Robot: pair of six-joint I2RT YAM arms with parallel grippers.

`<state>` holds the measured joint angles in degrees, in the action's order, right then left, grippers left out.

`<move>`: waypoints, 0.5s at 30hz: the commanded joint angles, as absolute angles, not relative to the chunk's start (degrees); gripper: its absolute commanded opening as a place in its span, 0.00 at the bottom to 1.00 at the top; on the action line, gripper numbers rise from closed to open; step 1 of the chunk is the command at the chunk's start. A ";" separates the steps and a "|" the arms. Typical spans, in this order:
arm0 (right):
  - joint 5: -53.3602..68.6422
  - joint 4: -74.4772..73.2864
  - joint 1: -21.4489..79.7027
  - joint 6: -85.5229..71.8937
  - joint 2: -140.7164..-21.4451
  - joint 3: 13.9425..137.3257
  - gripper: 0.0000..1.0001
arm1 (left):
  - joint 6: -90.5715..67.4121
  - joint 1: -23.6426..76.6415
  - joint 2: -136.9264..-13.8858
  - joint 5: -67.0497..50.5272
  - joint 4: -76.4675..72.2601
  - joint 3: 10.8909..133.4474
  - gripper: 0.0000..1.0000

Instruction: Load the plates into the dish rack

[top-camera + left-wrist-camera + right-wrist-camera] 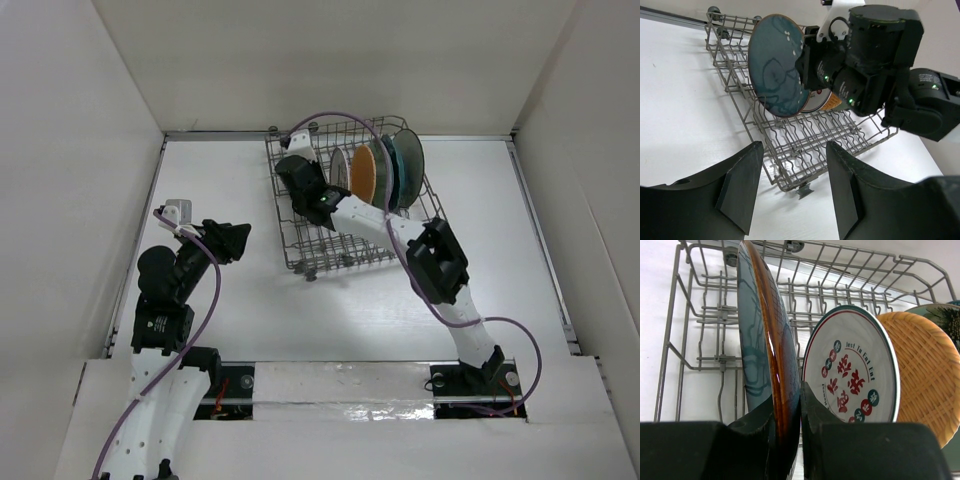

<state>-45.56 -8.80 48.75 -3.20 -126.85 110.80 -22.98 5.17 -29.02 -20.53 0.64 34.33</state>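
Note:
The grey wire dish rack [296, 250] stands at the table's back middle. My right gripper [303, 190] is inside its left part, shut on the rim of the dark teal plate [776, 65], which has a glossy brown back [771, 330]. The plate is held upright on edge over the tines. To its right in the rack stand the white plate with red-green pattern [855, 365], the tan woven-look plate [927, 370] and a teal plate [407, 160]. My left gripper [238, 240] is open and empty, high over the table left of the rack.
White walls close in the table at the back and on both sides. The rack's left rows [700, 320] are bare tines. A purple cable [345, 116] loops over the rack from the right arm.

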 commanded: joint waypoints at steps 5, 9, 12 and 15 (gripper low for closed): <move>-48.69 -6.07 52.21 -7.64 -127.62 115.14 0.18 | -22.33 5.36 -28.83 -19.78 -1.05 36.74 0.55; -47.37 -6.50 52.21 -9.66 -126.57 114.26 0.30 | -22.33 5.36 -28.65 -19.69 -1.05 36.74 0.58; -46.67 -5.54 52.21 -9.84 -124.99 112.86 0.44 | -22.32 5.36 -28.65 -19.69 -1.05 36.65 0.58; -44.83 -4.84 52.21 -10.28 -122.09 111.19 0.57 | -22.24 5.36 -28.48 -19.34 -1.05 36.74 0.58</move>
